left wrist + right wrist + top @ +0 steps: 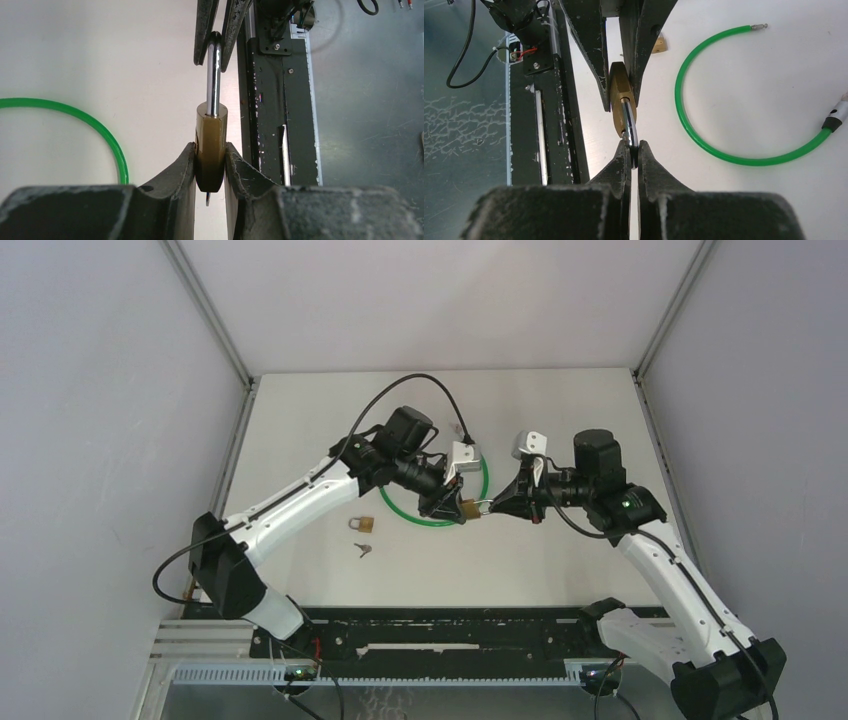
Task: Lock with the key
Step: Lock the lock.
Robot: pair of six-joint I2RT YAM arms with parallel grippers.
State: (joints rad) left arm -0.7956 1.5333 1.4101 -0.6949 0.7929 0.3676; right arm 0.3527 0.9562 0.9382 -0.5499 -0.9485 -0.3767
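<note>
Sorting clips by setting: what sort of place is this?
Likely a robot lab test cell: grey walls on metal posts enclose a white table, a left arm and right arm are bolted to its near rail, with props: padlock, key, green cable.

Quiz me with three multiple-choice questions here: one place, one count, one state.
1. Where does the loose padlock lie?
A. On the table, left of the green cable.
B. Inside the cable's loop.
C. At the table's far edge.
2. How many padlocks show?
A. One.
B. Two.
C. Three.
3. What is the right gripper shut on?
A. A key.
B. Nothing.
C. The shackle of the held padlock.
Answers: 1A, it lies outside the loop; 2B, one loose, one held; 3C, it pinches the shackle while the left gripper clamps the body.
</note>
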